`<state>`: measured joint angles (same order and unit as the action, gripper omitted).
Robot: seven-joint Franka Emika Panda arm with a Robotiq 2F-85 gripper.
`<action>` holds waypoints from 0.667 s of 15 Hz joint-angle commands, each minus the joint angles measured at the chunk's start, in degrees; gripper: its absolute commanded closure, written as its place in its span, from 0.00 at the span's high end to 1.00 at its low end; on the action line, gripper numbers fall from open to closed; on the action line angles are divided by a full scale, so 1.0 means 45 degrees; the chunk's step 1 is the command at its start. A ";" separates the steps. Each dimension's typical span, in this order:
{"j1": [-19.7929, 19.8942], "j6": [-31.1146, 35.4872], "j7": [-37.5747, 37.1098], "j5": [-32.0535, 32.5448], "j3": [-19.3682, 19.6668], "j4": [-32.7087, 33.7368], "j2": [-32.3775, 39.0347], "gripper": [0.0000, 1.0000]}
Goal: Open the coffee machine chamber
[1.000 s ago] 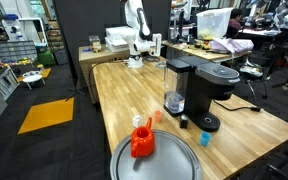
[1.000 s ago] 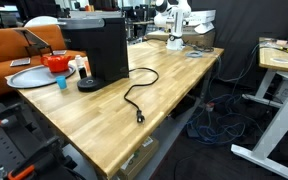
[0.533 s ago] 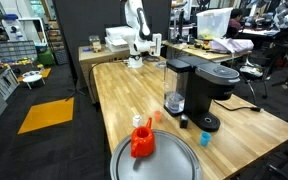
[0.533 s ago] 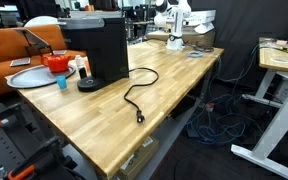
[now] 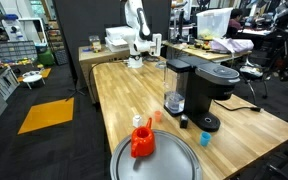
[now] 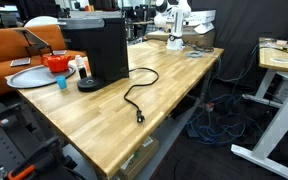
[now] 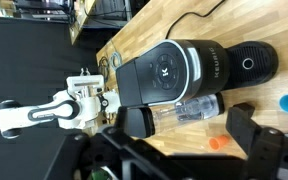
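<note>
**Item 1. Table** (image 5: pixel 114 95). Long wooden worktop that carried everything listed below.

**Item 2. Robot arm** (image 5: pixel 134 20). White, stood at 12 o'clock on the table in an exterior view, well apart from the brewer.

**Item 3. Coffee machine** (image 5: pixel 209 88). Black pod brewer, upright at about 3 o'clock on the table. It also showed in an exterior view from its side (image 6: pixel 99 50).

**Item 4. Tray** (image 5: pixel 159 162). Round and grey, at 6 o'clock on the table.

**Item 5. Chamber** (image 7: pixel 169 72). Rounded black head of the brewer, seen from above in the wrist view. The lid was down and shut. The handle could not be made out clearly.

**Item 6. Water tank** (image 7: pixel 189 108). Clear, at 6 o'clock of the chamber in the wrist view.

**Item 7. Gripper** (image 7: pixel 189 128). Released, with the jaws wide apart and nothing between them. It touched nothing.

**Item 8. Power cord** (image 6: pixel 134 98). Black, looped loosely on the wood.

**Item 9. Red object** (image 5: pixel 141 142). Sat at 10 o'clock on the tray.

**Item 10. Blue cup** (image 5: pixel 205 140). Small, just beside the brewer's base.

**Step in hand, as judged:** the approach, with the opening not yet started.

**Next move, as judged:** carry the open jaws across to the chamber's front edge. Find the handle, close on it or hook under it, then swing the lid up on its hinge. The light brewer must not be dragged along.
</note>
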<state>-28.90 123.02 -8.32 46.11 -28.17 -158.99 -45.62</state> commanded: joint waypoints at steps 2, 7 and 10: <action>-0.0041 -0.0038 0.0020 0.0007 0.0041 0.0024 0.0005 1.00; 0.0016 -0.0147 -0.0032 0.0071 -0.0092 0.0068 0.0071 1.00; 0.0210 -0.0216 -0.0396 0.0483 -0.0543 -0.0001 0.0276 1.00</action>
<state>-28.93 122.96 -8.32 46.23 -28.60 -159.07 -45.47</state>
